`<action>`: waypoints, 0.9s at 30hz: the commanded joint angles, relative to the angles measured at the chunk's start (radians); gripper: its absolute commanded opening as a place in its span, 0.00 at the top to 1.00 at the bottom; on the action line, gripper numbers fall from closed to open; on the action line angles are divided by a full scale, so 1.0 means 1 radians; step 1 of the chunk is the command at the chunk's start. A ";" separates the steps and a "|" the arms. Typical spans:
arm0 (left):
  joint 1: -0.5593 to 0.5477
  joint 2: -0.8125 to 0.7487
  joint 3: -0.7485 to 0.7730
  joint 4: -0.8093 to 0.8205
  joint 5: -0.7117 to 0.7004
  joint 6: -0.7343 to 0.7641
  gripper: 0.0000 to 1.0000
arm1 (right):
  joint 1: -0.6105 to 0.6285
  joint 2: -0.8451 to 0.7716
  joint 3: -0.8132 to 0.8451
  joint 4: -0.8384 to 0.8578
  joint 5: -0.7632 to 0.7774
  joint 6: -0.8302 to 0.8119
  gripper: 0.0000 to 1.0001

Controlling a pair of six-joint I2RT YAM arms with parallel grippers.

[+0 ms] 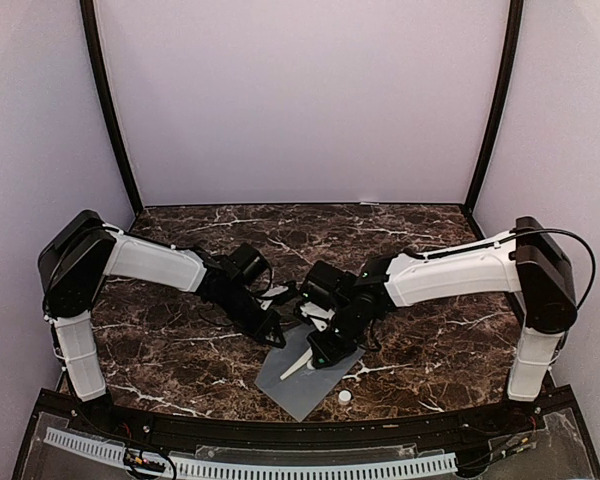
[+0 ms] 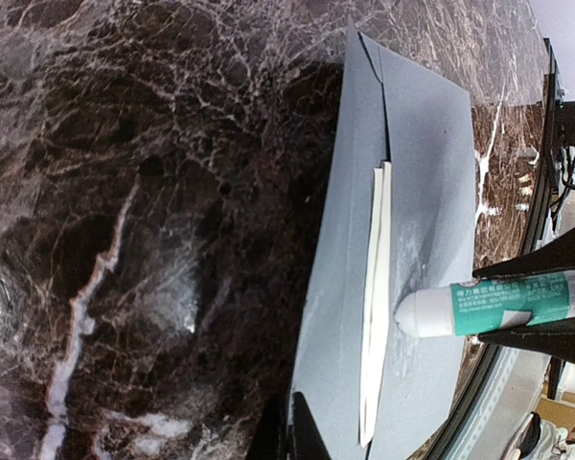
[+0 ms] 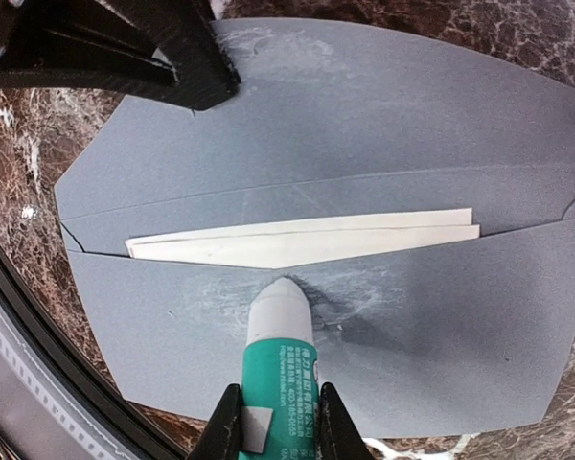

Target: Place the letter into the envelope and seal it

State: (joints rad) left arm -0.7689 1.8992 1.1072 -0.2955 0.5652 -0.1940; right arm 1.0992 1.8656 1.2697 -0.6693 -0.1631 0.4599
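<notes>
Glue stick [image 3: 280,350] in near-closed right hand [image 3: 280,414]

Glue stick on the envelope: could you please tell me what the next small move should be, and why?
Probably sweep the glue stick sideways along the envelope, just below the opening. The right gripper holds its tip on the middle, where the whitish smear reaches neither end; the letter is already tucked in, and the left gripper sits on the flap.

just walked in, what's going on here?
The right gripper holds a white-tipped green glue stick, its tip on the slate-grey paper envelope just below the opening. The cream paper letter sits tucked inside, its edge showing. The shut left gripper rests on the open flap. Not sealed yet.
</notes>
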 commanded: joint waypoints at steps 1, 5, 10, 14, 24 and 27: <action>-0.001 0.000 0.001 0.005 0.001 0.007 1.00 | 0.038 0.059 -0.014 -0.076 -0.070 0.019 1.00; 0.000 0.000 0.002 0.005 0.003 0.007 1.00 | 0.040 0.056 -0.003 -0.066 -0.071 0.025 1.00; -0.001 0.001 0.001 0.005 0.005 0.007 1.00 | 0.040 0.055 -0.003 -0.052 -0.081 0.029 1.00; -0.001 0.000 0.003 0.005 0.005 0.007 1.00 | 0.040 0.053 -0.004 -0.063 -0.029 0.034 1.00; 0.000 0.000 0.000 0.008 0.018 0.009 1.00 | -0.017 0.039 -0.050 -0.072 0.077 0.031 1.00; -0.001 0.002 0.000 0.009 0.019 0.010 1.00 | -0.046 0.034 -0.063 -0.067 0.095 0.021 1.00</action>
State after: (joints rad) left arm -0.7696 1.8999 1.1072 -0.3016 0.5667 -0.1940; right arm 1.0988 1.8690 1.2659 -0.6624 -0.1787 0.4835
